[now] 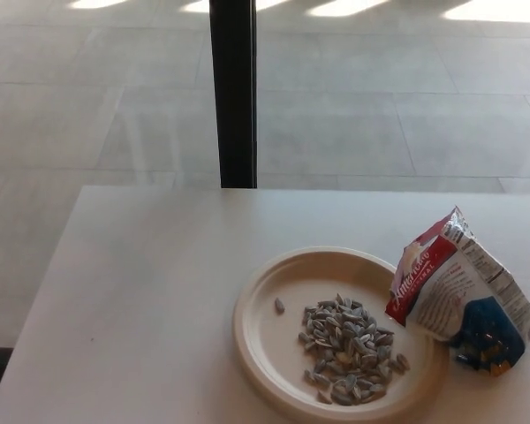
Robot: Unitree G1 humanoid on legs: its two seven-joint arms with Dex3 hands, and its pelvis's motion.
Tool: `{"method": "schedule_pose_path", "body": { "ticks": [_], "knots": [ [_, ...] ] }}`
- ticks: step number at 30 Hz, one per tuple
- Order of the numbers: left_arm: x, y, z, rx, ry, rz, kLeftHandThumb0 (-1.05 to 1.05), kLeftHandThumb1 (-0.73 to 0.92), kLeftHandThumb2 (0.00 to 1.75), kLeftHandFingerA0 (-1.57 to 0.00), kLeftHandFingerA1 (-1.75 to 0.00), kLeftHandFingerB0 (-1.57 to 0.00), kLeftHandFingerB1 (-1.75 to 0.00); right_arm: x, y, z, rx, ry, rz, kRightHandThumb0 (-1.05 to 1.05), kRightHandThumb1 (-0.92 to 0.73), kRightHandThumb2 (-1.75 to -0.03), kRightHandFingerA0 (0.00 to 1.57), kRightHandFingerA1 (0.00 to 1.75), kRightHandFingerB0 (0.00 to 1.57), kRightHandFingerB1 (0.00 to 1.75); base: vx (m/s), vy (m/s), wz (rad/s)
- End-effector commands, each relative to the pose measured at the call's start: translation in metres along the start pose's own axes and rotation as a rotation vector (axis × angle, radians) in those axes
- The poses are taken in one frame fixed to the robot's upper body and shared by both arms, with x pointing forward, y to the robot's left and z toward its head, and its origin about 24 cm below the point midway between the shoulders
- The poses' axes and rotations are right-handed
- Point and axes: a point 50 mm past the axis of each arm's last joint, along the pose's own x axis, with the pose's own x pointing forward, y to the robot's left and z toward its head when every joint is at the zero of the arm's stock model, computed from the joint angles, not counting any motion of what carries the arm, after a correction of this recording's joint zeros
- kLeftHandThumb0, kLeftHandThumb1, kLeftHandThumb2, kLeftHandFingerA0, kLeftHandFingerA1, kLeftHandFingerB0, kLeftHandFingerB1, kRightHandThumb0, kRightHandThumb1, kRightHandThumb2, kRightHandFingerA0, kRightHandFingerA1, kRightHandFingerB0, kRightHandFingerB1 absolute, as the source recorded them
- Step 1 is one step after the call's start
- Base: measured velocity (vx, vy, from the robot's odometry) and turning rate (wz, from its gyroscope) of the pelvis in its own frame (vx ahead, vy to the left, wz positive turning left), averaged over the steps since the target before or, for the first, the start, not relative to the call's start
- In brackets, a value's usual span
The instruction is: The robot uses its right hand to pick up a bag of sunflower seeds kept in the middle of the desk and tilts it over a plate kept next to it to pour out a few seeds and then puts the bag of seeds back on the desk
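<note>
Evidently the pouring is already done, judging from how things lie: a heap of sunflower seeds [349, 349] is spread over the near right part of the cream plate [256, 305], with one stray seed [280, 305] lying apart to the left of the heap; the bag of seeds [459, 291] is set on the white desk [141, 291] at the plate's right edge, tilted, its torn mouth uppermost and its red corner leaning over or against the rim, though contact cannot be made out for certain; neither the right hand nor the left hand is shown, so whether their fingers are released, clenched or grasping anything cannot be told; nothing is seen holding the bag. Beyond the desk's far edge a dark post [233, 93] is seen against a tiled floor [97, 106]. The task is judged to be at its close, the bag being back on the desk; little more is called for, beyond leaving the bag undisturbed.
</note>
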Motion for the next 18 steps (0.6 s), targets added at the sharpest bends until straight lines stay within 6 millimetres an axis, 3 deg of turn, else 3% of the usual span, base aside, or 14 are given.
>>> {"method": "schedule_pose_path", "body": {
  "ticks": [1, 3, 4, 5, 6, 8, 9, 10, 14, 15, 17, 18],
  "knots": [
    [0.0, 0.011, 0.008, 0.119, 0.019, 0.017, -0.79, 0.88, 0.67, -0.53, -0.53, -0.41, -0.39, -0.004, -0.011, 0.021, -0.259, -0.098, 0.004, -0.76, -0.52, -0.86, 0.26, 0.76, 0.11, 0.66, 0.0, 0.0, 0.0],
    [-0.001, 0.012, 0.006, 0.121, 0.025, 0.023, -0.79, 0.88, 0.66, -0.52, -0.51, -0.4, -0.39, -0.003, -0.011, 0.021, -0.273, -0.097, 0.013, -0.74, -0.52, -0.86, 0.25, 0.75, 0.1, 0.66, 0.0, 0.0, 0.0],
    [-0.001, 0.011, 0.006, 0.111, 0.021, 0.02, -0.78, 0.88, 0.67, -0.52, -0.53, -0.4, -0.4, -0.004, -0.012, 0.021, -0.281, -0.095, 0.011, -0.72, -0.66, -0.59, 0.22, 0.85, 0.06, 0.72, 0.0, 0.0, 0.0],
    [0.0, 0.01, 0.007, 0.102, 0.023, 0.015, -0.76, 0.69, 1.07, -0.45, -0.62, -0.31, -0.52, -0.004, -0.013, 0.021, -0.279, -0.088, 0.012, -0.72, -0.66, -0.59, 0.19, 0.83, 0.06, 0.71, 0.0, 0.0, 0.0],
    [0.001, 0.009, 0.008, 0.116, 0.023, 0.013, -0.79, 0.89, 0.67, -0.53, -0.54, -0.39, -0.4, -0.005, -0.015, 0.021, -0.282, -0.086, 0.019, -0.71, -0.66, -0.58, 0.17, 0.83, 0.06, 0.73, 0.0, 0.0, 0.0],
    [0.001, 0.008, 0.01, 0.118, 0.024, 0.016, -0.79, 0.88, 0.67, -0.54, -0.55, -0.42, -0.41, -0.006, -0.017, 0.02, -0.306, -0.086, 0.018, -0.73, -0.65, -0.59, 0.19, 0.83, 0.06, 0.71, 0.0, 0.0, 0.0],
    [0.002, 0.007, 0.009, 0.059, 0.03, 0.01, -0.76, 0.68, 1.07, -0.48, -0.64, -0.35, -0.53, -0.006, -0.017, 0.021, -0.308, -0.083, 0.023, -0.72, -0.66, -0.59, 0.18, 0.82, 0.06, 0.7, 0.0, 0.0, 0.0],
    [0.002, 0.006, 0.009, 0.07, 0.028, 0.011, -0.8, 0.87, 0.66, -0.53, -0.56, -0.41, -0.41, -0.006, -0.018, 0.021, -0.31, -0.08, 0.019, -0.73, -0.65, -0.59, 0.18, 0.82, 0.06, 0.71, 0.0, 0.0, 0.0],
    [0.003, 0.004, 0.012, 0.089, 0.024, 0.002, -0.79, 0.88, 0.66, -0.53, -0.54, -0.39, -0.4, -0.005, -0.015, 0.023, -0.318, -0.083, 0.023, -0.72, -0.67, -0.58, 0.16, 0.84, 0.04, 0.74, 0.0, 0.0, 0.0],
    [0.004, 0.003, 0.014, 0.076, 0.02, 0.002, -0.85, 0.7, 0.84, -0.5, -0.59, -0.34, -0.46, -0.005, -0.015, 0.022, -0.312, -0.084, 0.028, -0.72, -0.67, -0.58, 0.14, 0.85, 0.03, 0.77, 0.0, 0.0, 0.0],
    [0.004, 0.002, 0.015, 0.065, 0.016, -0.003, -0.85, 0.7, 0.84, -0.5, -0.59, -0.34, -0.46, -0.006, -0.015, 0.022, -0.305, -0.086, 0.033, -0.72, -0.67, -0.58, 0.14, 0.85, 0.03, 0.77, 0.0, 0.0, 0.0],
    [0.005, 0.001, 0.016, 0.044, 0.013, -0.015, -0.8, 0.87, 0.66, -0.48, -0.53, -0.34, -0.41, -0.006, -0.015, 0.022, -0.311, -0.09, 0.039, -0.74, -0.66, -0.57, 0.15, 0.85, 0.04, 0.76, 0.0, 0.0, 0.0]
  ]
}}
